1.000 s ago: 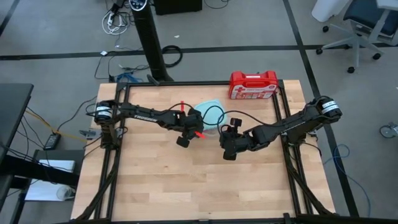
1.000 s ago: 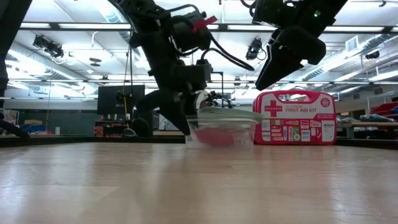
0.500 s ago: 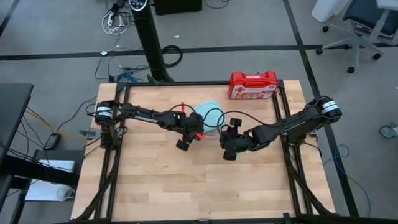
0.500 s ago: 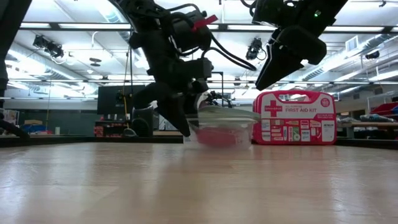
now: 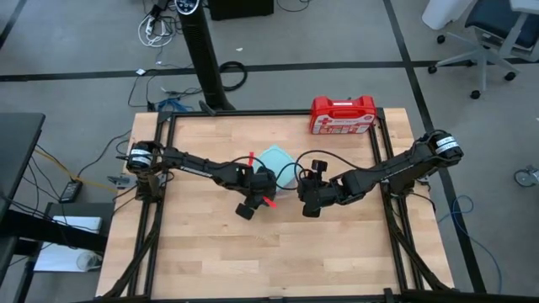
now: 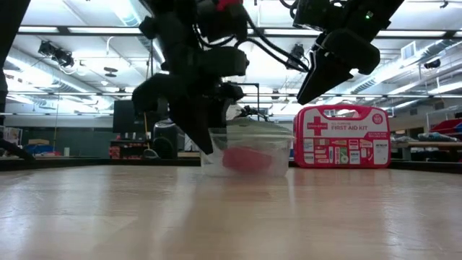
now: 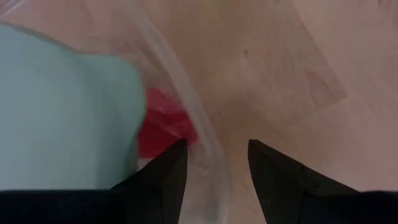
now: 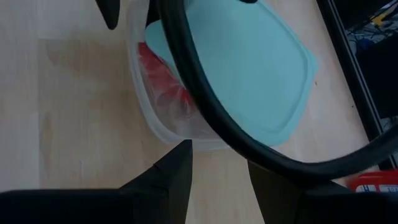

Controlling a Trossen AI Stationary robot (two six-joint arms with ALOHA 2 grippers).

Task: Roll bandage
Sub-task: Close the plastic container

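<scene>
Bandage [image 8: 163, 79]: bright red cloth, bunched, lying inside the clear plastic container [image 8: 144, 112] beneath its pale blue lid [image 8: 249, 68], mid-table.

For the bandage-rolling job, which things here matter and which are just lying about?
Part of the job:
- bandage, red, inside the container
- container's pale blue lid, lying askew on top
- left gripper, open at the container's wall
- right gripper, raised beside it

Just lying about:
- first-aid case
</scene>
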